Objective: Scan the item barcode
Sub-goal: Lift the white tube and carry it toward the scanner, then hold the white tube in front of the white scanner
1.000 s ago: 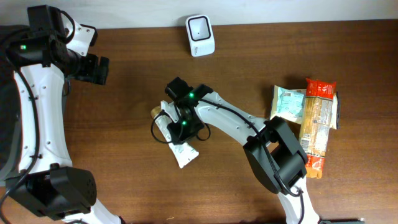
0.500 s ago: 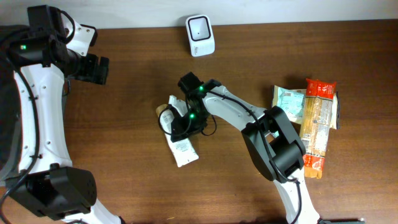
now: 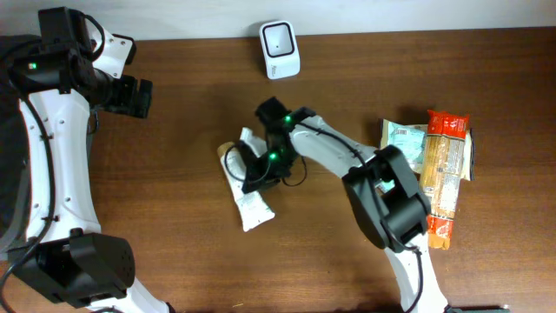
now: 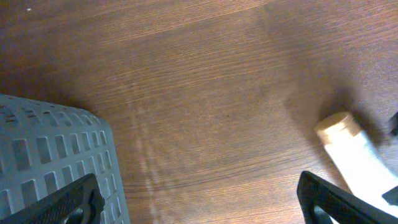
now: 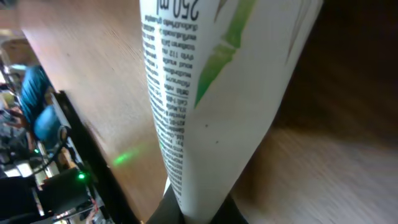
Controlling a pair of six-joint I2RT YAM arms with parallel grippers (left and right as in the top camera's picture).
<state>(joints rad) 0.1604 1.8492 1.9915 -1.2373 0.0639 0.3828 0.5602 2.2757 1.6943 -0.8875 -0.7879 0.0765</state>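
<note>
Overhead, the tube [image 3: 252,210] lies near the middle of the bench [image 3: 174,252], slanted, with its tan cap toward the far-left and its flat crimped tail toward the near edge. It is a white squeeze tube. The right wrist view shows it up close: a glossy white body with a green stripe down one side, a column of small black print, and "250 ml" readable near the top of the frame. No barcode can be made out in any view.

The right end effector [image 3: 262,171] is clamped on the tube partway along its body. In the right wrist view the dark fingers [image 5: 205,213] pinch it at the bottom of the frame.

The left end effector [image 3: 132,96] hangs over the far-left corner of the bench, well apart from the tube, with its jaws spread wide and nothing between them. Its wrist view shows the two dark fingertips [image 4: 69,200] at opposite bottom corners, a grey slotted basket [image 4: 50,149] at the left, and the tube's capped end [image 4: 348,146] at the right.

The white scanner [image 3: 280,49] stands at the far edge of the bench, apart from the tube. Several snack packets [image 3: 434,165] lie stacked at the right edge.
</note>
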